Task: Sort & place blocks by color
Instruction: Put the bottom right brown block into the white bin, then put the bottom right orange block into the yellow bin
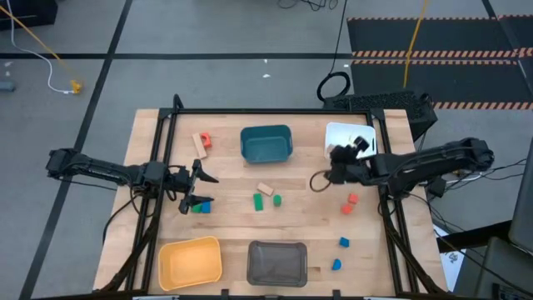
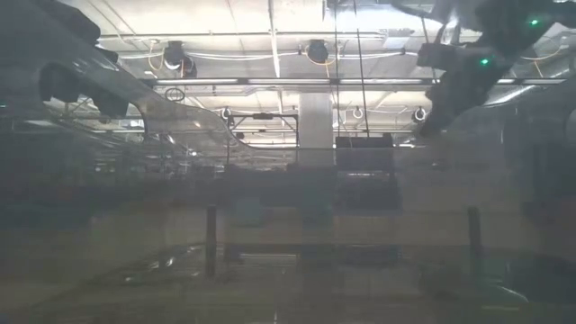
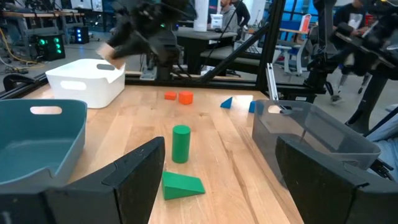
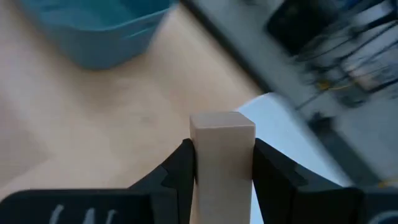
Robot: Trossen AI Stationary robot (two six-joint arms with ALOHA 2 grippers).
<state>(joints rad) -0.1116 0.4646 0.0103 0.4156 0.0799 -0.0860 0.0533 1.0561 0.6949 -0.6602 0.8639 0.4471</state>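
Note:
My right gripper point(image 1: 326, 177) is shut on a tan block point(image 4: 222, 134) beside the white bin point(image 1: 350, 137), with the bin's rim point(image 4: 292, 134) just beyond the block. My left gripper point(image 1: 198, 190) is open and well above the table's left part, empty. A green and a blue block point(image 1: 200, 207) lie below it. Ahead of its fingers point(image 3: 219, 149) a green cylinder point(image 3: 180, 143) stands on end and a green wedge point(image 3: 182, 185) lies flat. Red blocks point(image 1: 350, 204), blue blocks point(image 1: 340, 252), a tan block point(image 1: 266, 189) and a red and tan pair point(image 1: 201, 142) lie loose on the table. My right gripper pinches the tan block between its two fingers point(image 4: 180, 171), one on each of two opposite long sides point(image 4: 249, 155). The block lies along the fingers and its square end point(image 4: 222, 121) sticks out past the fingertips. It is lifted clear of the table.
The teal bin point(image 1: 266, 143) sits at the far middle, the yellow bin point(image 1: 190, 260) and grey bin point(image 1: 277, 262) along the near edge. A black frame point(image 1: 250, 111) runs round the table. The low view shows nothing of the table top.

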